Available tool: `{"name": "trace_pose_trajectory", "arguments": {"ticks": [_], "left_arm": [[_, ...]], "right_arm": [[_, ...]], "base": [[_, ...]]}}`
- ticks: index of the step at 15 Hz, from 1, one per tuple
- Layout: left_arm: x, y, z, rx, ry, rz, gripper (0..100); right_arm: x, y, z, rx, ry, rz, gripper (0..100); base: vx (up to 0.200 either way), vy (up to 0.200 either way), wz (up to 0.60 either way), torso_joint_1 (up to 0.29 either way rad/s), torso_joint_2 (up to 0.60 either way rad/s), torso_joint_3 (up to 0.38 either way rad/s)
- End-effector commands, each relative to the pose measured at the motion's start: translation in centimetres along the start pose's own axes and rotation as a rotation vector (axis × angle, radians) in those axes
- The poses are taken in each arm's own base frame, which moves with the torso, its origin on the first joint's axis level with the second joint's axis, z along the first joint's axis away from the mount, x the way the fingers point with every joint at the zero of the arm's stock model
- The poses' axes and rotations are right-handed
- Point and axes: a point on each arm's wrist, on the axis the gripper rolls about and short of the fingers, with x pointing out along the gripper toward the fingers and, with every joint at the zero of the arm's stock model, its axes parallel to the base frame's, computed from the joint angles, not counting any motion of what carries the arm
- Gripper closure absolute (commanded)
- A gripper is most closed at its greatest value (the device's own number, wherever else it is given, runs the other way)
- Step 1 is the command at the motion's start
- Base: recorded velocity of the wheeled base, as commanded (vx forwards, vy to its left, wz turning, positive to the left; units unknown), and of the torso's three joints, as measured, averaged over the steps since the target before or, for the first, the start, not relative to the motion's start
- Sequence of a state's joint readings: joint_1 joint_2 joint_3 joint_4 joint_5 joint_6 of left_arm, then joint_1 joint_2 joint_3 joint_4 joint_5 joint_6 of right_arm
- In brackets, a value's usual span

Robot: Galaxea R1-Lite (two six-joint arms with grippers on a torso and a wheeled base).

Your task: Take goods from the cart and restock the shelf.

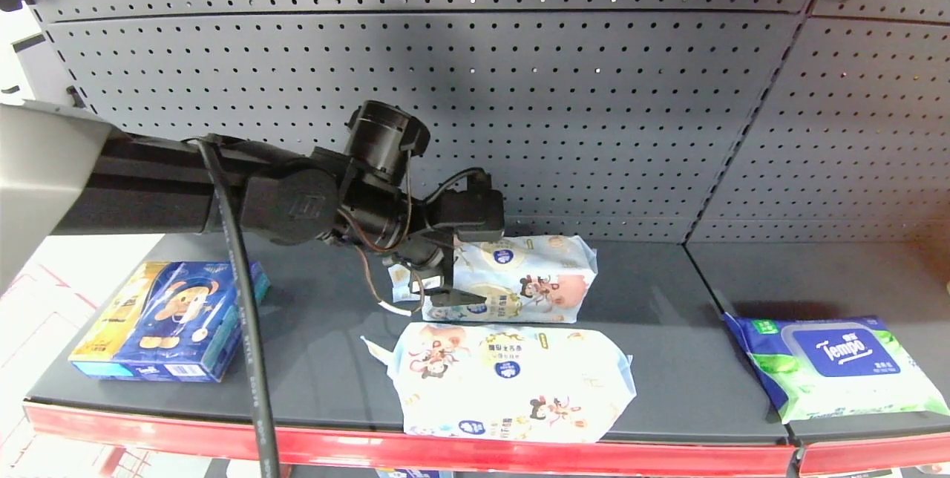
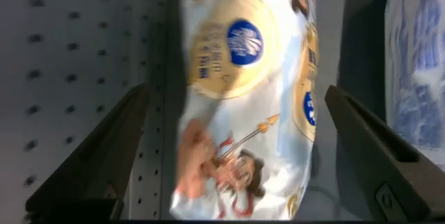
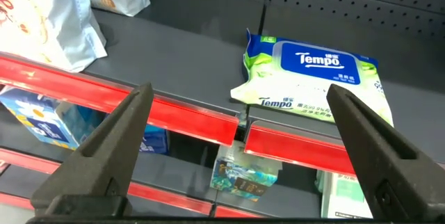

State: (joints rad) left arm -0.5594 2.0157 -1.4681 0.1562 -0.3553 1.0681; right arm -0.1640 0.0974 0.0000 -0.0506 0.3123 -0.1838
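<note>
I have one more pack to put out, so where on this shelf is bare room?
Bare shelf: between the blue box and the front cartoon pack, right of the cartoon packs to the divider, and behind the green wipes pack. Crowded: the middle, where the left gripper straddles the rear cartoon pack.

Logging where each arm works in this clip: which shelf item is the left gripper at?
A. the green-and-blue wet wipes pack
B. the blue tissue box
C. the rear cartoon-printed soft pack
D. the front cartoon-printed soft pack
C: in the head view the left gripper sits at the end of the rear cartoon-printed soft pack, and the left wrist view shows its open fingers on either side of that pack.
</note>
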Motion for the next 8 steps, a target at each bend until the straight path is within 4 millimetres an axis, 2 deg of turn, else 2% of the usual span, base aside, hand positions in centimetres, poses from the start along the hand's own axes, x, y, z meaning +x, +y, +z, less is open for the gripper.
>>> {"name": "trace_pose_trajectory", "arguments": {"ticks": [1, 5, 8], "left_arm": [[-2.3, 0.5, 1.3, -0.027, -0.033, 0.049, 0], [-7.1, 0.4, 2.9, -0.199, -0.09, 0.115, 0], [-10.8, -2.4, 2.7, -0.387, -0.093, 0.109, 0]], "right_arm": [[0.0, 0.0, 0.0, 0.0, 0.002, 0.001, 0], [0.1, 0.0, -0.1, 0.005, 0.016, 0.005, 0], [0.1, 0.0, -0.1, 0.007, 0.02, 0.006, 0]], "base": [[0.0, 0.0, 0.0, 0.0, 0.0, 0.0], [0.0, 0.0, 0.0, 0.0, 0.0, 0.0], [0.0, 0.0, 0.0, 0.0, 0.0, 0.0]]}}
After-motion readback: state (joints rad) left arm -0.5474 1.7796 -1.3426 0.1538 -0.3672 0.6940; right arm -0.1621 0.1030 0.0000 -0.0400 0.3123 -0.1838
